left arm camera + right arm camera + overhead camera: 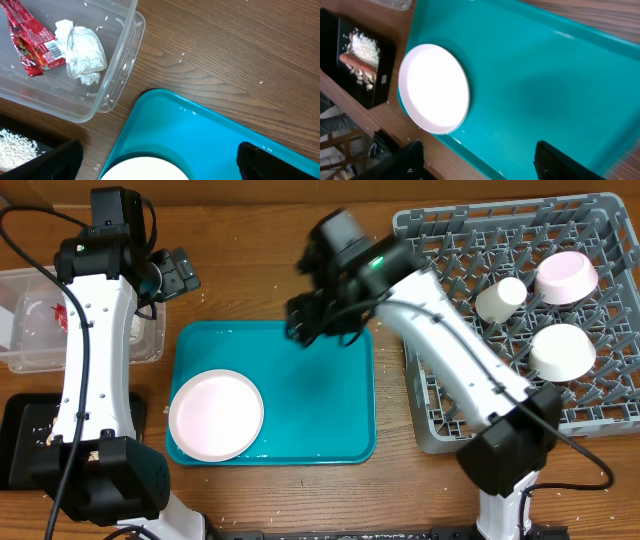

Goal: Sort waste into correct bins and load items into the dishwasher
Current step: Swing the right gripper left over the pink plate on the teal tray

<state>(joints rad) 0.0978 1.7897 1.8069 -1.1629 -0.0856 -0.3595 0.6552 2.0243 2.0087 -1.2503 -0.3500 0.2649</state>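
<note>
Left claw point(160, 161) and right claw point(482, 161) both gape empty near the teal tray's point(330, 410) far edge. The plate point(215, 415) fills its near-left corner, well apart from the right rim.

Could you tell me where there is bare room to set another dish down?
The teal tray is bare right of the plate. The dish rack holds only pegs along its left side. Its far right is crowded: cup, pink bowl, white bowl.

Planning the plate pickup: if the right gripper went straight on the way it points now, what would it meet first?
Most likely the bare teal tray, just beside the plate; depth is unclear from these views.
</note>
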